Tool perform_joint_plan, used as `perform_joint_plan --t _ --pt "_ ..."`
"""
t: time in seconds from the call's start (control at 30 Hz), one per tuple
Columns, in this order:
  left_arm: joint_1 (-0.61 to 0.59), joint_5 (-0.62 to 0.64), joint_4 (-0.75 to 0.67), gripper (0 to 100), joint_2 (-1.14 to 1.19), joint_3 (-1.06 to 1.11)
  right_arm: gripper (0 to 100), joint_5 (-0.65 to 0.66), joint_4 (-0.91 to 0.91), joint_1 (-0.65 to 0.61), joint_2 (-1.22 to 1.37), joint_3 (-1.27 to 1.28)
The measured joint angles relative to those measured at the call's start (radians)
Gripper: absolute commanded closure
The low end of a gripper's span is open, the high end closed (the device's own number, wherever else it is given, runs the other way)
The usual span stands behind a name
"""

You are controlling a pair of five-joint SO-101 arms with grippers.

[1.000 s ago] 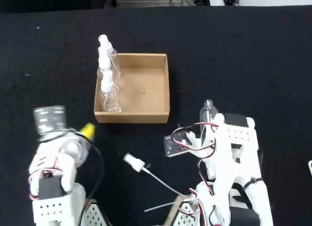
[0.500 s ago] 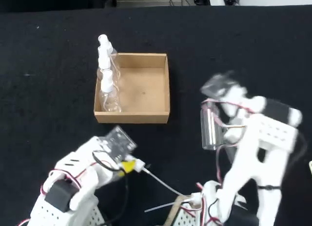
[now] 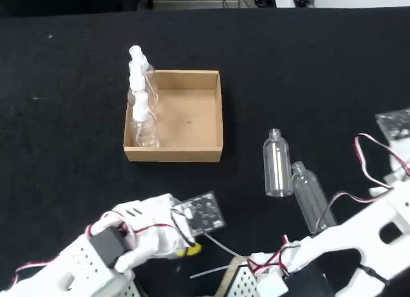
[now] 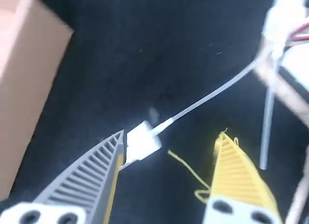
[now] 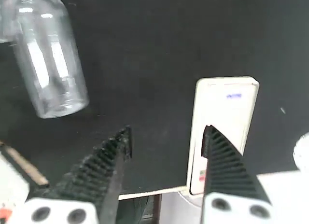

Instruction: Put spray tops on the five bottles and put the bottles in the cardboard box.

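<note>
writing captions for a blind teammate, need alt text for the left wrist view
The left claw hangs open over a white spray top lying on the black table. The top's head is near one side of the claw and its thin tube trails away from it. A side of the cardboard box shows at the edge.
</note>
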Motion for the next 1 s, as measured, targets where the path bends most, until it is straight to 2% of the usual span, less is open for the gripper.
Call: perform_joint_plan --t 0.17,0.4,0.83,1.0 --pt "0.118 0.074 -0.124 73 0.176 -0.023 77.9 0.000 -0.028 0.060 0.017 -0.002" --pt "0.239 0.137 -0.304 73 0.356 -0.023 77.9 0.000 -0.031 0.069 0.164 -0.002" --pt "0.457 0.144 -0.331 73 0.453 -0.023 77.9 0.000 -0.031 0.069 0.190 -0.048" --pt "0.459 0.247 -0.331 73 0.454 -0.023 77.9 0.000 -0.031 0.069 0.190 -0.048"
